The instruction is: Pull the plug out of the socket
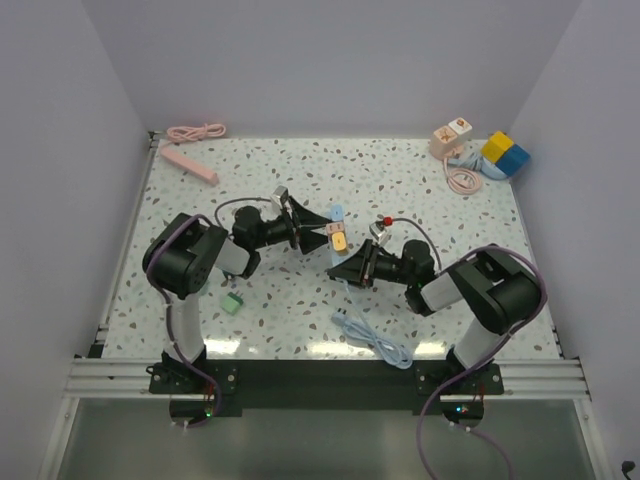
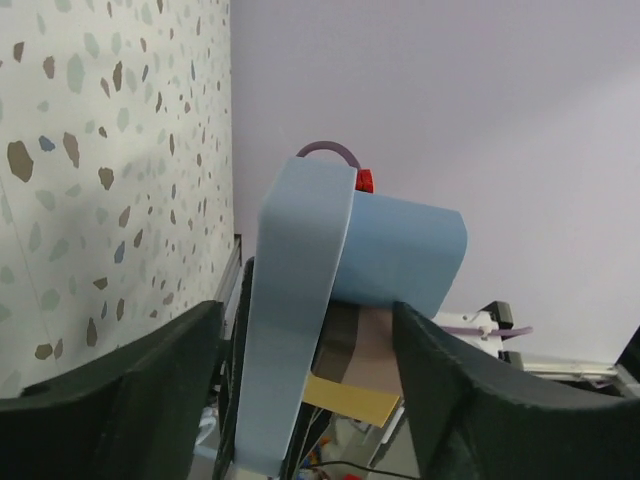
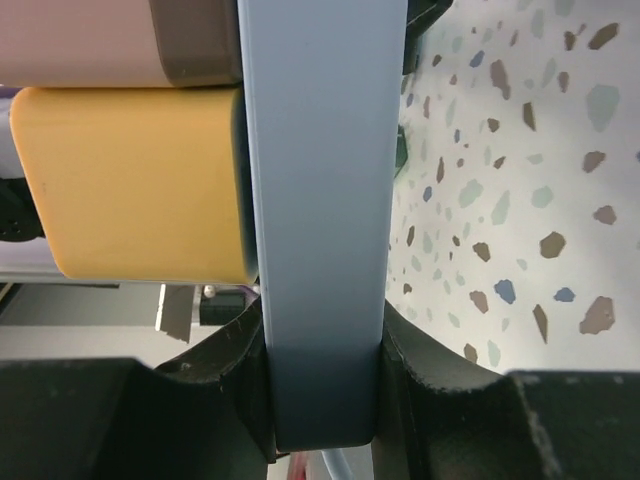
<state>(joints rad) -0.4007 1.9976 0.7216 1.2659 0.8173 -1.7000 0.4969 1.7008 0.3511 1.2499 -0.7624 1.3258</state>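
The bench [image 1: 430, 190] is white with grey, brown and blue speckles. The socket [image 3: 315, 200] is pale blue, the plugs on it blue, pink and yellow-orange. The blocks [image 1: 505, 152] at upper right are yellow and blue; the cable [image 1: 197, 131] at upper left is pink.

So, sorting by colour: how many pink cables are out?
2: one coiled pink cable at the far-left corner, a looped pink cable far right; more may be hidden.
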